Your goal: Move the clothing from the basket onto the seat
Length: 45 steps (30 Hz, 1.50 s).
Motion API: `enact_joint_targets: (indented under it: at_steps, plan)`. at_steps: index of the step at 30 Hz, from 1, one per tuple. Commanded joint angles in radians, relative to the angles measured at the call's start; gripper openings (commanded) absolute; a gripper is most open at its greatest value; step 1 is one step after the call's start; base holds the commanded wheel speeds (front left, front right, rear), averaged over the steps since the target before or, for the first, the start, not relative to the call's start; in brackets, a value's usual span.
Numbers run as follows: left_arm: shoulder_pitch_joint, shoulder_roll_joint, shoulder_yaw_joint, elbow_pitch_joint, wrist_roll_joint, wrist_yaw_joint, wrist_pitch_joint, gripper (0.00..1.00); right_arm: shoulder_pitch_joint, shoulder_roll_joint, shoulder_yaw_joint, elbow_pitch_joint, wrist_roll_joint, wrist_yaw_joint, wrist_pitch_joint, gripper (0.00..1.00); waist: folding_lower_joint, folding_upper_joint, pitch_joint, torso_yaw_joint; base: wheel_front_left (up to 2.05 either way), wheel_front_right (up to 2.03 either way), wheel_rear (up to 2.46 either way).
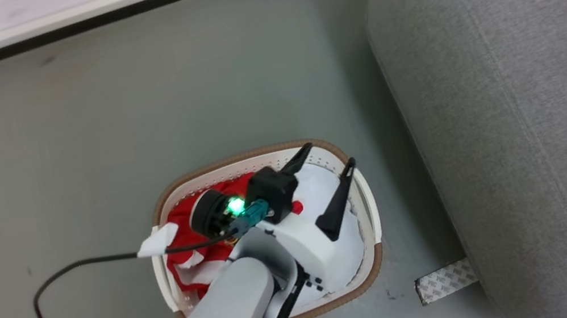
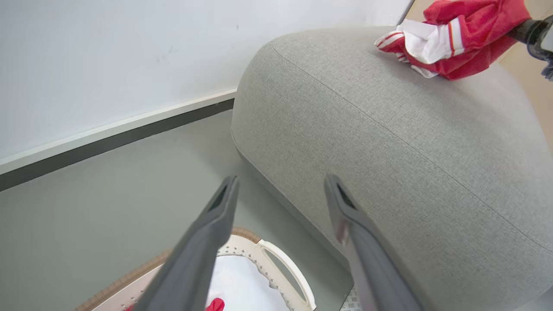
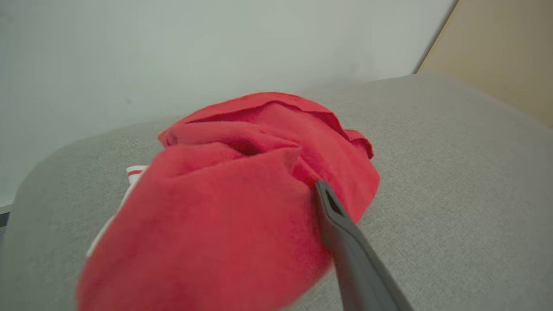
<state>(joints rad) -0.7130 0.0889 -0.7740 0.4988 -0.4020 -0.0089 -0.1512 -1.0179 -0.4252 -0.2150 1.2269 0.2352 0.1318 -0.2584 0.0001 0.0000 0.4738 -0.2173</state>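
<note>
The basket (image 1: pixel 365 208) stands on the floor beside the seat (image 1: pixel 512 115). Red clothing (image 1: pixel 186 243) with white stripes lies in its left half on a white liner (image 1: pixel 323 187). My left gripper (image 1: pixel 329 154) hovers open over the basket's far end with nothing in it; the left wrist view has it (image 2: pixel 281 179) spread above the basket (image 2: pixel 281 263). Another red and white garment (image 2: pixel 449 39) rests on the seat (image 2: pixel 389 142). My right gripper (image 3: pixel 276 185) is in that garment (image 3: pixel 242 194): one finger (image 3: pixel 345 242) stands wide beside the cloth, which covers the other.
A black cable (image 1: pixel 52 290) curls over the floor left of the basket. A strip of patterned tape (image 1: pixel 445 280) lies at the seat's foot. A white wall with a dark skirting (image 1: pixel 92 12) runs along the far side.
</note>
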Motion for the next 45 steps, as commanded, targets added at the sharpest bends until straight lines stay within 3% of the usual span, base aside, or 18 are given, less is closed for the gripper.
enact_joint_targets:
  at_steps: [1, 5, 16, 28, 34, 45]
  plan:
    - [0.019, 0.012, 0.007, 0.008, -0.015, 0.005, -0.012, 1.00, 0.036, 0.027, 0.012, -0.009, -0.024, -0.002, -0.006, 1.00, -0.0001, 0.0000, -0.017, -0.011, 0.00, 0.00, 0.00]
    - [0.047, 0.031, 0.021, 0.028, -0.030, 0.016, -0.030, 1.00, 0.127, 0.096, 0.033, -0.096, -0.003, -0.002, -0.007, 1.00, -0.0001, 0.0000, -0.057, -0.027, 0.00, 0.00, 0.00]
    - [0.154, 0.065, 0.069, 0.050, -0.087, 0.049, -0.077, 1.00, 0.461, 0.193, 0.094, -0.386, 0.063, -0.002, -0.007, 1.00, -0.0001, 0.0000, -0.199, -0.025, 0.00, 0.00, 0.00]
    - [0.301, 0.080, 0.146, 0.046, -0.114, 0.086, -0.113, 1.00, 0.726, 0.293, 0.131, -0.676, -0.046, -0.002, -0.007, 1.00, -0.0001, 0.0000, -0.350, 0.041, 0.00, 0.00, 0.00]
    - [0.424, 0.089, 0.265, -0.045, -0.063, 0.112, -0.113, 1.00, 0.822, 0.338, 0.158, -0.812, -0.060, -0.002, -0.006, 1.00, -0.0001, 0.0000, -0.396, 0.084, 0.00, 0.00, 0.00]
    - [0.597, 0.049, 0.504, -0.186, 0.091, 0.100, -0.113, 1.00, 0.926, 0.367, 0.202, -0.932, -0.081, -0.002, -0.006, 1.00, -0.0001, 0.0000, -0.427, 0.138, 0.00, 0.00, 0.00]
